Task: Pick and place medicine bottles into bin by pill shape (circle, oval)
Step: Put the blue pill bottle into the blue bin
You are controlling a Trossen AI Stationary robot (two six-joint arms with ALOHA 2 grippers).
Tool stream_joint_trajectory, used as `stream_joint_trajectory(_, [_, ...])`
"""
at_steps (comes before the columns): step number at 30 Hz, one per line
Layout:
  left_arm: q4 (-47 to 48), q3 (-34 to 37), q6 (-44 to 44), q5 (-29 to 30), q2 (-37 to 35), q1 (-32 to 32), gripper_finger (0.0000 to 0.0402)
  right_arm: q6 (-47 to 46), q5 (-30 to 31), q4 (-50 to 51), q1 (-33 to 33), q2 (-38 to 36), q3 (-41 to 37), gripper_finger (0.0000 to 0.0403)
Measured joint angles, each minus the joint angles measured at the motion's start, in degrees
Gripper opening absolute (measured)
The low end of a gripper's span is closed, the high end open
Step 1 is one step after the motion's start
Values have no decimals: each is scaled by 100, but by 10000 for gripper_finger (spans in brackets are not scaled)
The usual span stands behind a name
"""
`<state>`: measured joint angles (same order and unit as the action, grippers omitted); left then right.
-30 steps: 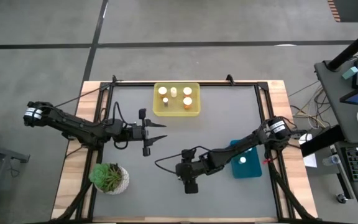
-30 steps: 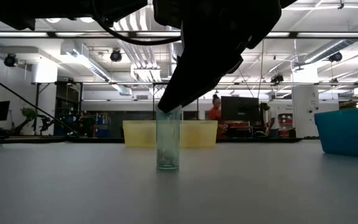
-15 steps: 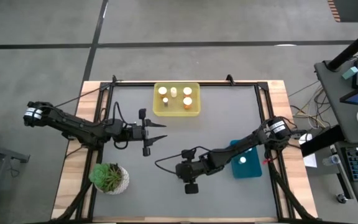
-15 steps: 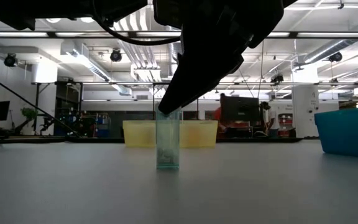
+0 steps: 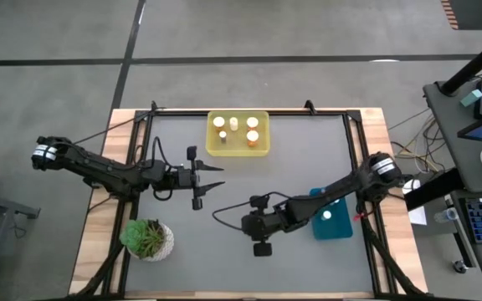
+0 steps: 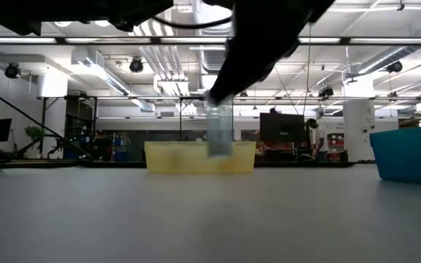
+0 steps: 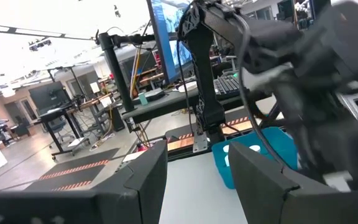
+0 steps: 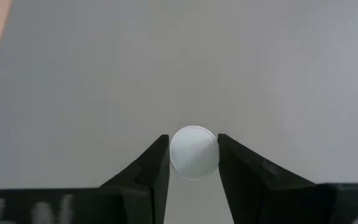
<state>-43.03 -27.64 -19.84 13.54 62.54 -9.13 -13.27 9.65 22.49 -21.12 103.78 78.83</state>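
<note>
My right gripper (image 8: 193,142) is over the middle of the table (image 5: 260,234) and is shut on a small clear bottle with a white cap (image 8: 194,152). The low view shows the bottle (image 6: 220,135) in the air below the dark fingers. My left gripper (image 5: 213,177) waits open and empty left of centre, its fingers level. A yellow bin (image 5: 263,150) at the far middle holds several white-capped bottles, some orange. A blue bin (image 5: 341,226) at the right holds at least two white-capped bottles (image 5: 326,214). My right gripper pinches the bottle's top end at the white cap (image 8: 174,155) between its two fingers. The fingers come from above and point down. The bottle hangs about upright below them (image 6: 220,146), lifted clear of the table.
A potted green plant (image 5: 147,238) stands at the near left. The yellow bin shows behind the bottle in the low view (image 6: 167,157), and the blue bin stands at its right (image 6: 411,153). The table's wooden borders run along its left and right sides.
My right gripper has gone up and a little toward the table's right edge, after closing on the clear bottle. The bottle stood on the table a second ago; now it hangs lifted clear.
</note>
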Motion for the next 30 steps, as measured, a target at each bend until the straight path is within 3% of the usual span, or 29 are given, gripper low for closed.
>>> stream_joint_trajectory(10, [-7, 0, 2, 0, 0, -2, 156, -1326, 868, 1909, -395, -1452, -74, 113])
stream_joint_trajectory(18, [-10, 0, 7, 1, 0, -4, 156, -3318, 1306, 2924, -982, -2640, -811, 113])
stream_joint_trajectory(22, [-11, 0, 9, 2, 0, -4, 156, -4046, 1328, 3387, -1379, -3204, -1267, 113])
stream_joint_trajectory(30, [-12, 0, 9, 2, 0, 0, 156, -4870, 667, 4105, -2155, -4384, -2139, 110])
